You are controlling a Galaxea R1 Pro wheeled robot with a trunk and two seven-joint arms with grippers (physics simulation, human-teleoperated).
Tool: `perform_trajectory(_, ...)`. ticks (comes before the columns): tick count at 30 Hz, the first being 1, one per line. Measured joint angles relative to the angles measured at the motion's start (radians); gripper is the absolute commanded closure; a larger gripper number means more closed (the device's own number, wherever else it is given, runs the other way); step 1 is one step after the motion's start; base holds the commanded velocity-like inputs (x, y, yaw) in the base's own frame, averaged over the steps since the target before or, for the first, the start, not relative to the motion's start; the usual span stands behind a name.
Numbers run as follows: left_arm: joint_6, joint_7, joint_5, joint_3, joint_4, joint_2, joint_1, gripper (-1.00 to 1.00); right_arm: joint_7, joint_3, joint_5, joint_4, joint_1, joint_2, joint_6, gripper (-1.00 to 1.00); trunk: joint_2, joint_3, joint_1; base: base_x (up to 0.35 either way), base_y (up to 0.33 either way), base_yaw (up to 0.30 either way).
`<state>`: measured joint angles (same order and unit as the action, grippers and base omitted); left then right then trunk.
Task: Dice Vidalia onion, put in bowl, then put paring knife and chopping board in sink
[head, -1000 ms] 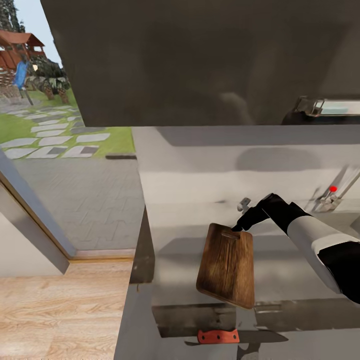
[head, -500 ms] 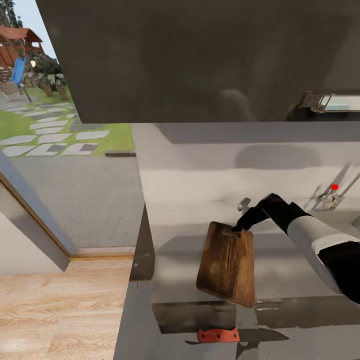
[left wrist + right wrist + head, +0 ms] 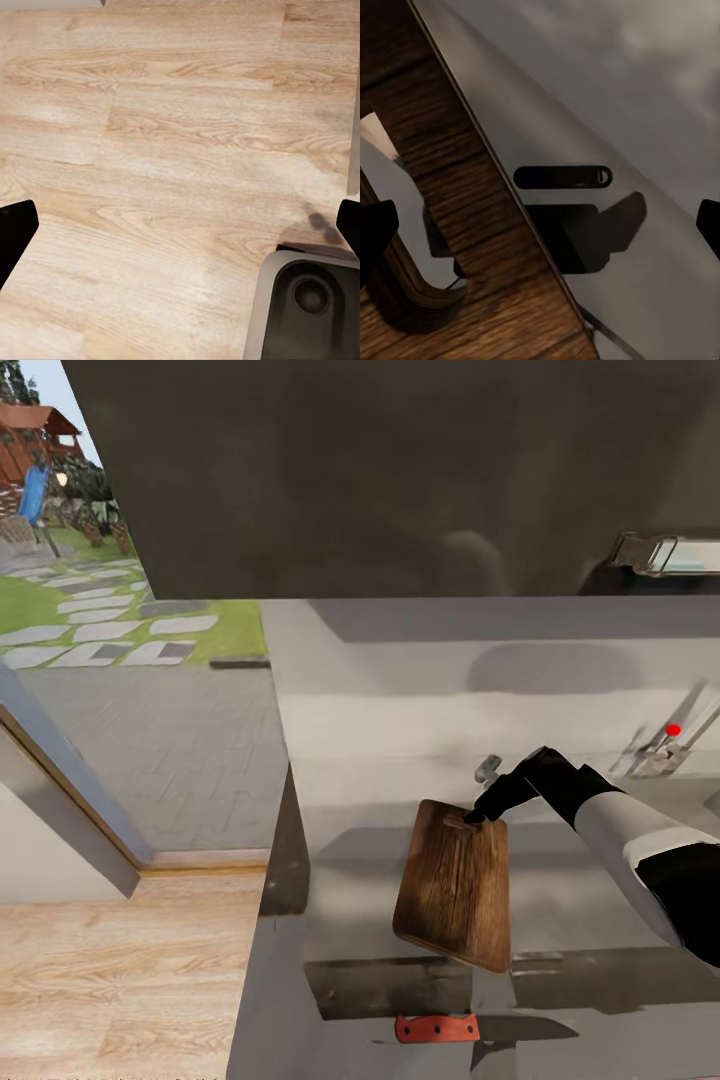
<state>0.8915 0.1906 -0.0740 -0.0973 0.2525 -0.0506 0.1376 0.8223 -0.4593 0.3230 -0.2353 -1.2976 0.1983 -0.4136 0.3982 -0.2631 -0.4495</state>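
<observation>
Chopping board (image 3: 454, 886) — brown wood with a raised rim and a slot handle at its far end — is tilted above the grey table (image 3: 400, 700), its near end hanging lower but still over the table. Right gripper (image 3: 484, 809) is at its far end by the slot: in the head view the black fingers (image 3: 497, 799) are at the board's top edge, open and not yet gripping it. In the right wrist view the board (image 3: 450, 225) fills one side, its slot showing pale, with the glossy grey surface beyond it; the finger tips sit at the picture's two side edges, well apart there, not closed on the board. Paring knife (image 3: 436, 1028) lies on the table's near strip, just below the board's lower end, red-orange handle to the left and dark blade to the right. Tap with a red knob (image 3: 673, 730) stands at the far right. Left gripper (image 3: 180, 225) hangs over the light wooden floor (image 3: 165, 135), fingers spread wide and empty, with part of the robot's own grey and black base (image 3: 309, 296) at one corner of that view. Through the opening at far left, paving and lawn (image 3: 120, 630).
</observation>
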Motion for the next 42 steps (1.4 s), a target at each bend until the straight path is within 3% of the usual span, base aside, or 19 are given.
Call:
perform_trajectory(21,0.000,-0.001,0.000,0.000,0.000,0.000,0.000,-1.00,0.000,0.000,0.000,0.000,0.000,-0.002,0.000,-1.00,0.000,-0.022,0.000,0.000,0.000,0.000)
perform_trajectory(42,0.000,-0.002,0.000,0.000,0.000,0.000,0.000,-1.00,0.000,0.001,0.000,0.000,-0.001,-0.003,-0.002,-1.00,0.000,-0.030,0.000,0.000,0.000,0.000)
